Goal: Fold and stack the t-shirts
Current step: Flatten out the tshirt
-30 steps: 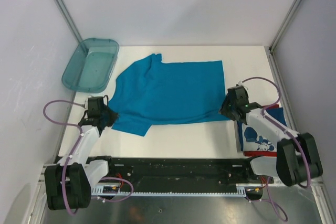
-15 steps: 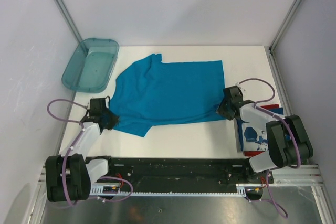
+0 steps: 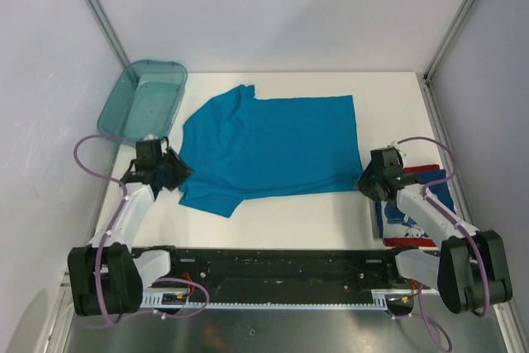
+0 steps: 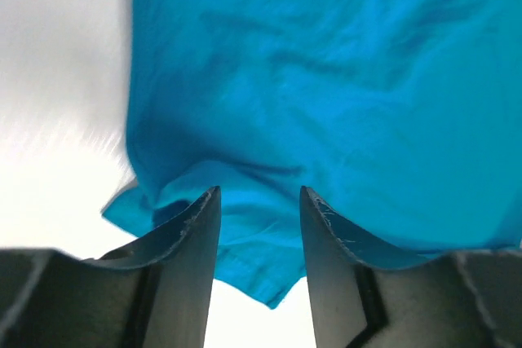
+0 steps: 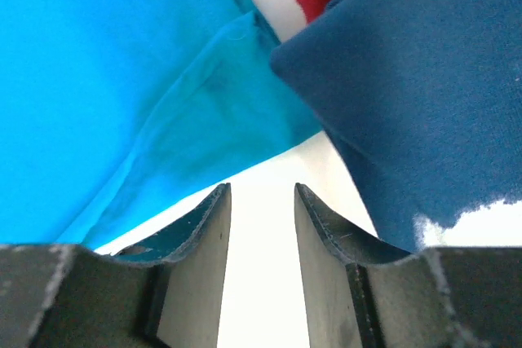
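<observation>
The teal t-shirt (image 3: 269, 146) lay flat, long axis sideways. The left tool (image 3: 175, 174) was at its near-left sleeve and the right tool (image 3: 365, 181) at its near-right corner, both parted and empty.

The spread t-shirt (image 3: 269, 146) is a plain, unpatterned teal-blue; the folded t-shirt (image 5: 424, 79) is dark blue with a white cartoon print and a red edge. The bin (image 3: 116, 105) is translucent teal, and the table (image 3: 388, 105) is white. The 2 arms, namely the left arm (image 3: 132, 208) and the right arm (image 3: 426, 204), show white links with black joints, and their trailing cables (image 3: 83, 163) are purple.
</observation>
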{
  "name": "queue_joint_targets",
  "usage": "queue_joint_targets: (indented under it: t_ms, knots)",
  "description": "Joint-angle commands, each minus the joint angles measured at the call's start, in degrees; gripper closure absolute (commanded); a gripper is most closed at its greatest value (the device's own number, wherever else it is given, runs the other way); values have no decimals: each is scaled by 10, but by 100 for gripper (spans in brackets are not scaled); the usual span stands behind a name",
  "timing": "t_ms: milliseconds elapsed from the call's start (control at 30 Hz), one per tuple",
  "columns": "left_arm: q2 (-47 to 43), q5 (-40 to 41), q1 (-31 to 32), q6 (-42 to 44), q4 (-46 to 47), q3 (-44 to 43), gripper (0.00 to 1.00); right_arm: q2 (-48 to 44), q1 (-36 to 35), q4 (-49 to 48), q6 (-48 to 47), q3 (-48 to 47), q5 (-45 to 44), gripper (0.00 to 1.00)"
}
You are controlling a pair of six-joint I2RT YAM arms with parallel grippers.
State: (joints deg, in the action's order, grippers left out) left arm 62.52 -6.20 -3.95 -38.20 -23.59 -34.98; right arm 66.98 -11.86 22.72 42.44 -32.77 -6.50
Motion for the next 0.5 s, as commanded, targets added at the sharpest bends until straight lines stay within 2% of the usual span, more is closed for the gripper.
queue_joint_targets:
  t_ms: [0, 167, 300, 467]
  knots:
    - [-3, -33, -3, 76, -1, -102, 49, -45, -16, -6, -6, -12, 16, 58]
    - [118, -1, 46, 153, -1, -266, 48, -13, -61, -53, -21, -64, 2, 57]
    - [275, 52, 94, 213, 0, -417, 53, 49, -68, -93, -34, -117, 12, 57]
    - [476, 72, 105, 247, 0, -609, 54, 122, -70, -115, -54, -175, 27, 57]
